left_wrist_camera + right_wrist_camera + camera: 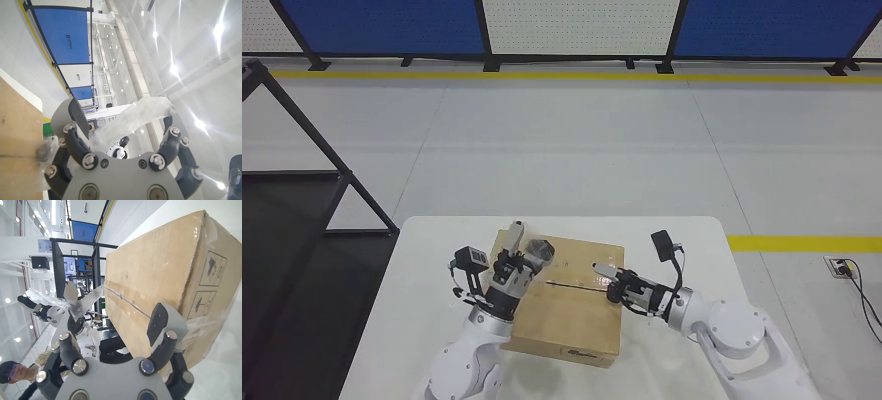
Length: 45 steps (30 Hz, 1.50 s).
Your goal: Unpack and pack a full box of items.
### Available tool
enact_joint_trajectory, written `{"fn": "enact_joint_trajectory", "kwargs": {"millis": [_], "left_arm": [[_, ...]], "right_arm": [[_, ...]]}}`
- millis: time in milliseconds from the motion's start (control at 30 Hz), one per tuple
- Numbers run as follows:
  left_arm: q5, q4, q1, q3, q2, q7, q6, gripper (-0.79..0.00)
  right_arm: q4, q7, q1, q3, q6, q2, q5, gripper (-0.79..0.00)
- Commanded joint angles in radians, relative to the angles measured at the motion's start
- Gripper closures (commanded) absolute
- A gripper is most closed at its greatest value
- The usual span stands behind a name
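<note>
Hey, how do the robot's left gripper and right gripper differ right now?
The left gripper has a strip of clear tape stretched across its open jaws; the right gripper is empty. The left gripper sits at one end of the cardboard box, the right gripper at the opposite end, near the top seam. Both are open.

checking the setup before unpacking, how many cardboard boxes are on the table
1: a cardboard box, flaps lying shut, in the middle of the white table. None seems hidden.

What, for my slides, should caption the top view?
Left gripper, bearing clear tape, and right gripper over a cardboard box on a white table.
</note>
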Motion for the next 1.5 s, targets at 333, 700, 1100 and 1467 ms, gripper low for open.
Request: {"fn": "enact_joint_trajectory", "kwargs": {"millis": [333, 700, 1100, 1467], "left_arm": [[0.029, 0.017, -0.003, 0.031, -0.01, -0.026, 0.008, -0.785], [0.052, -0.018, 0.026, 0.033, -0.011, -0.078, 0.001, -0.785], [0.046, -0.034, 0.031, 0.013, -0.016, -0.072, -0.005, -0.785], [0.018, -0.12, 0.097, -0.067, -0.008, -0.092, -0.024, -0.785]], "right_arm": [[0.012, 0.003, 0.001, -0.002, -0.008, 0.004, 0.008, -0.785], [0.028, 0.003, 0.014, -0.012, -0.014, 0.004, 0.017, -0.785], [0.031, -0.002, 0.018, -0.016, -0.016, 0.007, 0.021, -0.785], [0.027, 0.002, 0.02, -0.015, -0.014, 0.01, 0.02, -0.785]]}}
